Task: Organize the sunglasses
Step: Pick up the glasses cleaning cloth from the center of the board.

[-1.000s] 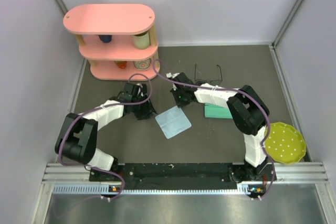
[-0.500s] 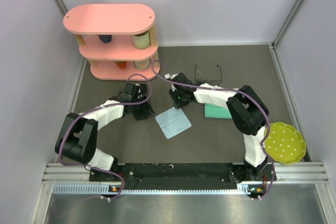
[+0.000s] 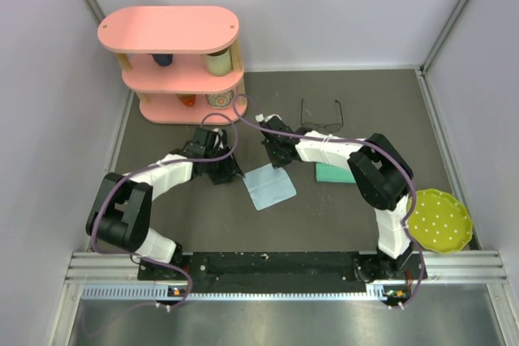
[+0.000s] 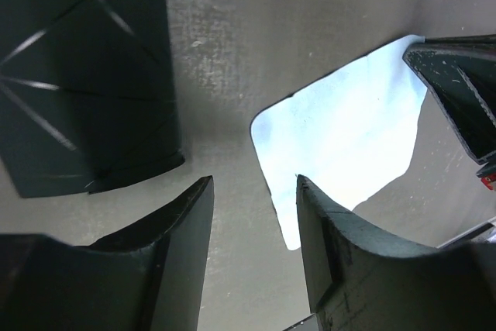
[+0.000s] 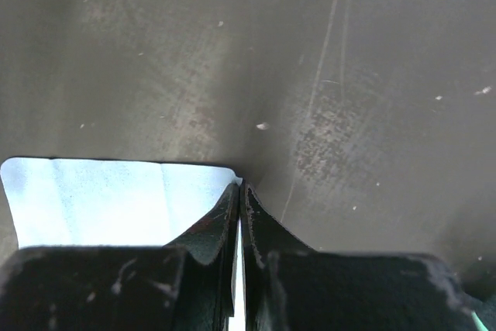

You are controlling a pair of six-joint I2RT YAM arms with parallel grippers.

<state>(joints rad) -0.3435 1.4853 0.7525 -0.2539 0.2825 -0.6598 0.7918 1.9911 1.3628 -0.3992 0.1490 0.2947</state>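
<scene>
Thin dark wire-framed sunglasses with roundish lenses lie opened out on the dark grey desk. They sit towards its far side, just beyond the right arm, and neither tool touches them.

From my station, the right tool reads as clenched. In the right wrist view its two black fingers meet at a corner of the light blue square cloth, and a pale sliver shows between them. In the top view this tool sits at the far corner of the same cloth, which lies flat near the desk's middle.

A teal oblong case lies just right of the cloth, partly under the right forearm.

The left tool is released. I see its fingers well apart above bare desk, with the cloth's edge on one side. On the other side is a black oblong case marked with thin pale lines. In the top view the left tool is just left of the cloth.

A pink three-tier shelf holding small cups stands at the far left corner. A yellow-green dotted round plate rests at the near right edge.
</scene>
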